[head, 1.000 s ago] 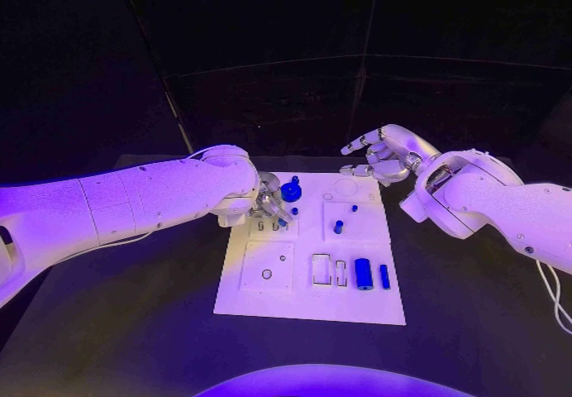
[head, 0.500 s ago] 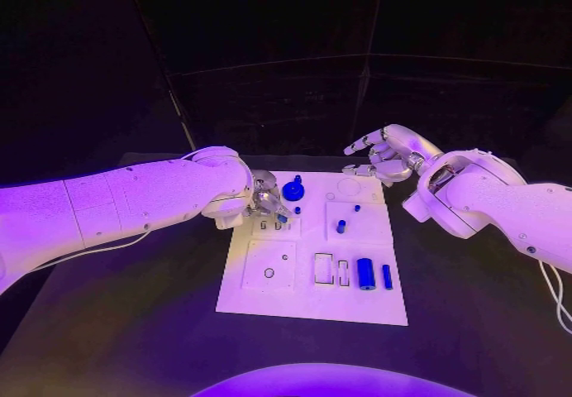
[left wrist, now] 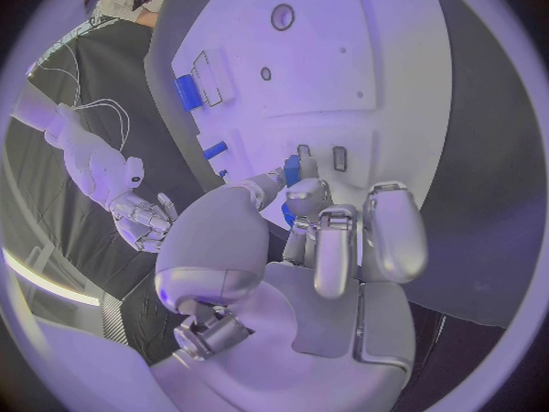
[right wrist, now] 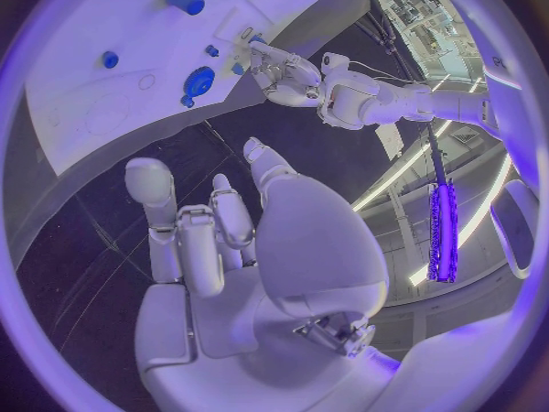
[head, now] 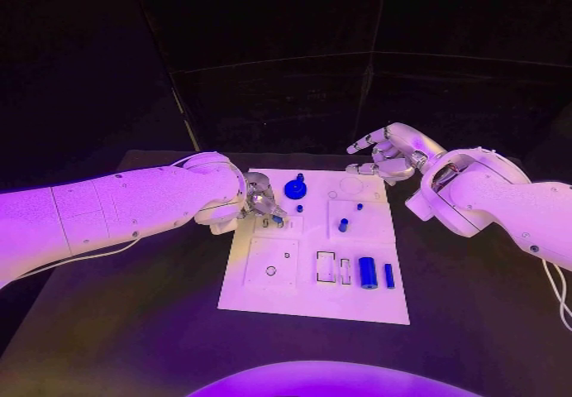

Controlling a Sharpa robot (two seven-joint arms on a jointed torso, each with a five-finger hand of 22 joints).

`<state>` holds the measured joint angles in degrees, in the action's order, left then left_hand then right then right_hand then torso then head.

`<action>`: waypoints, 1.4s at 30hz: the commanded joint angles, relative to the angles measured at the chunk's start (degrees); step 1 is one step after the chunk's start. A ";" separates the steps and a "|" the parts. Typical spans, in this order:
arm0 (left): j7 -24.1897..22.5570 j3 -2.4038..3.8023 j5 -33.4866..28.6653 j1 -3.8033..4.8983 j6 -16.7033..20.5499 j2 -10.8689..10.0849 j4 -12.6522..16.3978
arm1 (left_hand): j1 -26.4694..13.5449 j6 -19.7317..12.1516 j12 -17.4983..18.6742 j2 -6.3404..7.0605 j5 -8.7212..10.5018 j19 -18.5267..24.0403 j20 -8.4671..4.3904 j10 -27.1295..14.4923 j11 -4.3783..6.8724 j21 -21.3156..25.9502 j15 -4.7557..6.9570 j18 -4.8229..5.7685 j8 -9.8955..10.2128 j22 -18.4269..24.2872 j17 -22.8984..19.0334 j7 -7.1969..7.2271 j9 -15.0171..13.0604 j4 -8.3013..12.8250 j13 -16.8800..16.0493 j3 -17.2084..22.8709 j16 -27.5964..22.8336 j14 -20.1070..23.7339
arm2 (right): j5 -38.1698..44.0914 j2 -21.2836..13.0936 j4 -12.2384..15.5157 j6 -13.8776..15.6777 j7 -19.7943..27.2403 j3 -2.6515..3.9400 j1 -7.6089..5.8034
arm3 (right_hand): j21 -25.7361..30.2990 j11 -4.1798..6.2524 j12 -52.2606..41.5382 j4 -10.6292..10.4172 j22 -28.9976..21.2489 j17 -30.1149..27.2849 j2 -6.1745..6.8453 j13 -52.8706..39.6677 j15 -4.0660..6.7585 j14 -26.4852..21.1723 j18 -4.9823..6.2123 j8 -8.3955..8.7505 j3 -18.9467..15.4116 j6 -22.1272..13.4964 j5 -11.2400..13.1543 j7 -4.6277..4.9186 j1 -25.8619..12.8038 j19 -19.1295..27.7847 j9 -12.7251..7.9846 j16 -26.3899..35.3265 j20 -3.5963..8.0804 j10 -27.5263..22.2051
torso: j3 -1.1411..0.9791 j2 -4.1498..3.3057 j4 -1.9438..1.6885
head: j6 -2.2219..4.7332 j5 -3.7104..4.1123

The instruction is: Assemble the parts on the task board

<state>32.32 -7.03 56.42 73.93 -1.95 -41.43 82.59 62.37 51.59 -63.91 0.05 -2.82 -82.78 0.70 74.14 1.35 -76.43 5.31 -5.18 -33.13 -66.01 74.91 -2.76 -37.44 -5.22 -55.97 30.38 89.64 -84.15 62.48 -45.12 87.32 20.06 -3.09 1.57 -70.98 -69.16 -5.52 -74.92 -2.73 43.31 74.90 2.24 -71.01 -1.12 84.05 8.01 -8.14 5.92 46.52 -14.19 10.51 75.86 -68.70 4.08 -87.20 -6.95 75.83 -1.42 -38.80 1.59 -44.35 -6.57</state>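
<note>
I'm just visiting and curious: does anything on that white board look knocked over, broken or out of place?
Nothing stands out. The task board lies flat on the table, and the blue parts sit neatly on it. The left hand works at its far left corner; the right hand hovers empty.

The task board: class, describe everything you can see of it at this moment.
The task board is a flat white rectangular plate lying on the black table, long side running away from the robot. Its surface looks smooth and hard, with raised square panels, round holes and narrow rectangular slots. Small blue parts stand or lie on it: a round one at the far end, a thick cylinder near the right edge. The left hand works over its far left section; the right hand hovers beyond its far right corner.
</note>
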 commanded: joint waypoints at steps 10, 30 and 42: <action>-1.11 0.04 3.70 -1.41 2.94 0.59 -0.43 | -0.63 0.19 -0.44 -0.21 0.02 -0.46 0.00 0.96 0.48 -0.14 0.14 0.71 -0.36 0.03 15.09 0.26 -0.09 8.79 -0.15 9.18 0.36 -5.85 | 0.83 0.08 -0.19 -0.46 0.11 0.05 -0.11 | 0.44 0.09 0.15 -0.54 -0.19 8.28 -0.43 0.03 0.24 4.32 0.25 -0.33 -0.30 -0.03 0.01 0.07 -0.03 0.40 -0.11 0.37 0.08 -0.29 | -0.01 -0.09 0.16 | -0.25 -0.27; -0.21 0.04 3.81 -1.96 0.40 0.86 -0.37 | -0.73 0.15 -0.35 -0.17 0.03 -0.48 0.00 0.90 0.47 -0.19 0.14 0.73 -0.37 -0.04 15.09 0.25 -0.12 8.79 0.00 9.29 0.36 -5.85 | 0.84 0.25 -0.40 -0.70 0.10 0.05 -0.10 | 0.46 0.10 0.09 -0.70 -0.21 8.23 -0.52 -0.02 0.24 4.31 0.25 -0.38 -0.36 -0.04 0.00 0.07 -0.15 0.40 -0.11 0.40 0.08 -0.24 | -0.07 -0.02 0.11 | -0.78 -0.34; 0.28 0.05 3.81 -1.98 0.07 0.44 -0.25 | -0.83 0.16 0.82 -0.06 0.02 -0.48 -0.02 0.19 0.52 -0.19 0.17 0.72 -0.58 -0.05 15.09 0.31 -0.35 9.06 1.61 9.85 0.36 -5.85 | 0.84 0.34 -0.55 -0.90 0.04 0.05 -0.10 | 0.47 0.10 0.10 -0.73 -0.22 8.19 -0.54 0.00 0.24 4.30 0.25 -0.41 -0.38 -0.03 -0.01 0.07 -0.16 0.40 -0.11 0.42 0.08 -0.24 | -0.12 0.00 0.14 | -1.01 -0.75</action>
<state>32.05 -6.91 59.83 72.02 -0.75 -40.93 82.28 61.60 51.63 -63.45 0.39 -2.45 -82.78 0.71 74.63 1.84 -76.42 5.30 -5.23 -33.36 -66.03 74.91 -2.95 -37.74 -4.02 -54.45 31.89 89.64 -84.15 63.10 -44.84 86.75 19.54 -3.22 1.57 -70.97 -68.93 -5.52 -74.92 -3.10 43.18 74.94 2.24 -71.02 -1.12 84.05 8.01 -8.25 5.55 46.51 -14.18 10.51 75.86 -68.70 4.04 -87.00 -6.95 75.84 -1.49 -38.81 1.70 -45.31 -7.23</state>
